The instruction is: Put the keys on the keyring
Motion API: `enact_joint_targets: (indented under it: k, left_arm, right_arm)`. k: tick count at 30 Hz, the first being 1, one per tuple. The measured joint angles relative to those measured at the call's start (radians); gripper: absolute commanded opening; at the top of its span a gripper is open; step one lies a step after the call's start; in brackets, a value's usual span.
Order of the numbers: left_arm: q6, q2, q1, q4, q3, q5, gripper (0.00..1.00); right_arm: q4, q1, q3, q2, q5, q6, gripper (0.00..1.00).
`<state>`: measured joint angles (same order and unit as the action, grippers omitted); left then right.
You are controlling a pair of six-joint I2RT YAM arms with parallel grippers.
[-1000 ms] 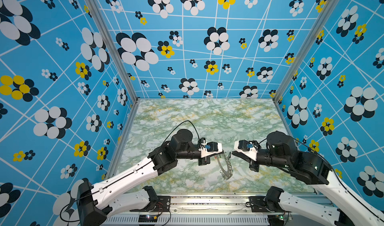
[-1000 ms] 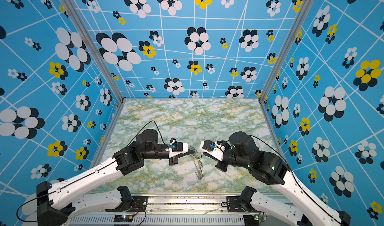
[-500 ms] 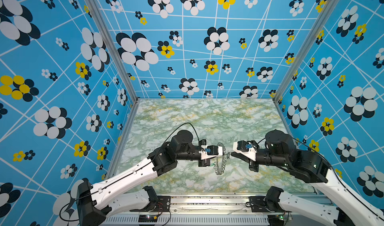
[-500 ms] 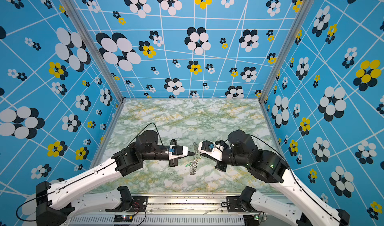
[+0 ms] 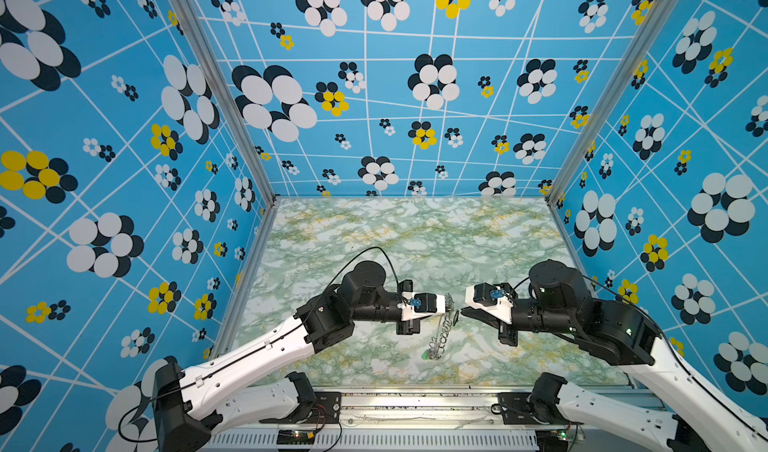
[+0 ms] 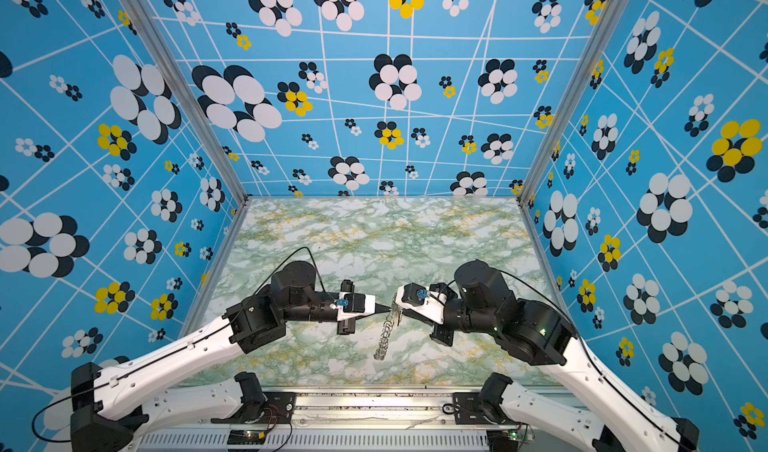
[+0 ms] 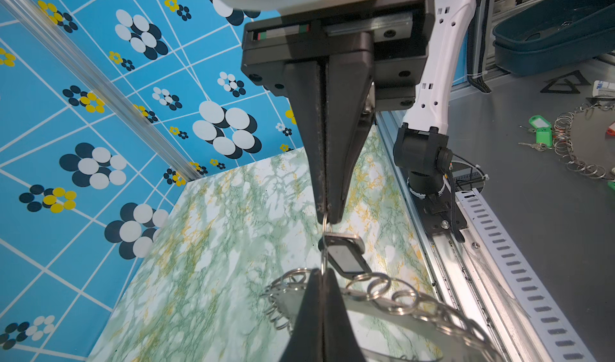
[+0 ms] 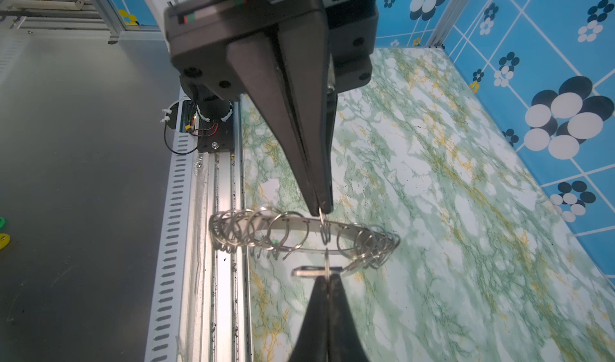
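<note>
The keyring [image 5: 441,335] [image 6: 384,333] hangs edge-on above the marble table, its wire loops in a row. My left gripper [image 5: 450,305] [image 7: 321,275] is shut on one wire loop at the keyring's upper end. My right gripper [image 5: 460,315] [image 8: 327,278] faces it tip to tip, shut on the small ring of a key with a black tag [image 7: 344,255] [image 8: 311,271]. That small ring touches or overlaps the held loop [image 8: 324,232]. A bit of green [image 5: 424,354] shows at the keyring's low end. Another key with a green tag is in view on the grey bench.
The marble table [image 5: 415,242] has patterned blue walls on three sides. A metal rail [image 5: 415,404] with both arm bases runs along the front. Outside, on a grey bench, lie another ring of loops with green tags [image 7: 540,134] and a dark bin [image 7: 559,27].
The keyring has turned from a partly face-on arc to edge-on and hangs straighter. Both gripper tips still nearly meet.
</note>
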<state>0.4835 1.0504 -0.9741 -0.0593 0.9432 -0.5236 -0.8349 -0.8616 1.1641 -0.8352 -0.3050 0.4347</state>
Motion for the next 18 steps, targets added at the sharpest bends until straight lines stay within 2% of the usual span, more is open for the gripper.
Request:
enact_joint_targets:
  k: [18]
  left_arm:
    - [0.0,-0.002,-0.01,0.0,0.0,-0.003,0.0]
  right_arm:
    - [-0.011,-0.002,0.0,0.003,-0.01,0.003,0.0]
